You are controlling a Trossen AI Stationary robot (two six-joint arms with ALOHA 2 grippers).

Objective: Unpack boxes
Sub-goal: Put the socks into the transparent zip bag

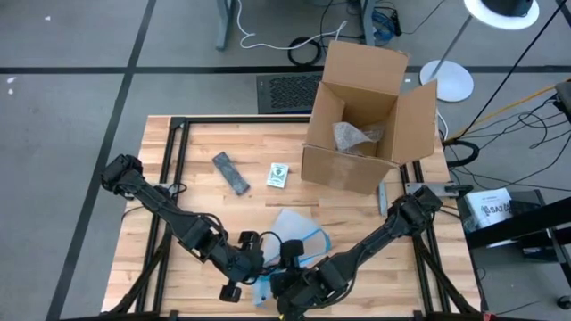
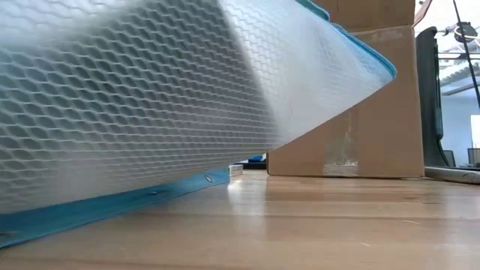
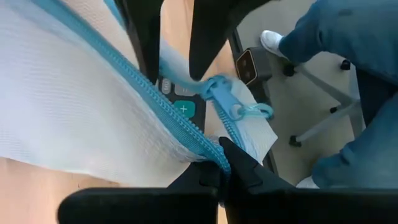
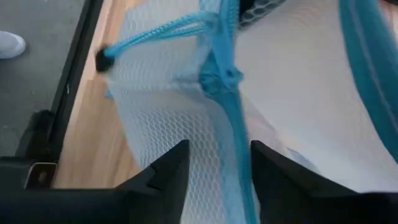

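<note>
- The left gripper (image 3: 221,165) is clamped shut on the blue zipper edge of the mesh pouch (image 1: 299,234), holding it at the near edge of the table (image 1: 201,147).
- The right gripper (image 4: 214,163) stands with its fingers apart, straddling the same zipper band (image 4: 233,124); the zipper pull (image 4: 217,78) and its blue cord (image 4: 158,34) lie just ahead of its fingertips.
- The step in hand looks like opening the pouch: one gripper anchors, the other takes the pull.
- To do it well, the right gripper should advance until the pull sits between its fingers, then close on the pull or cord, not on the mesh.
- Draw along the line of the zipper, away from the left gripper, so the band stays taut and does not bunch.
- The left gripper's hold should stay firm; if it slips, the whole pouch will only slide.
- The cardboard box (image 1: 366,125) stands open well beyond both grippers at the table's far side, with crumpled packing (image 1: 355,136) inside.
- A small white-and-green carton (image 1: 278,175) and a dark bar (image 1: 230,172) lie beyond the grippers, to the left of the box.
</note>
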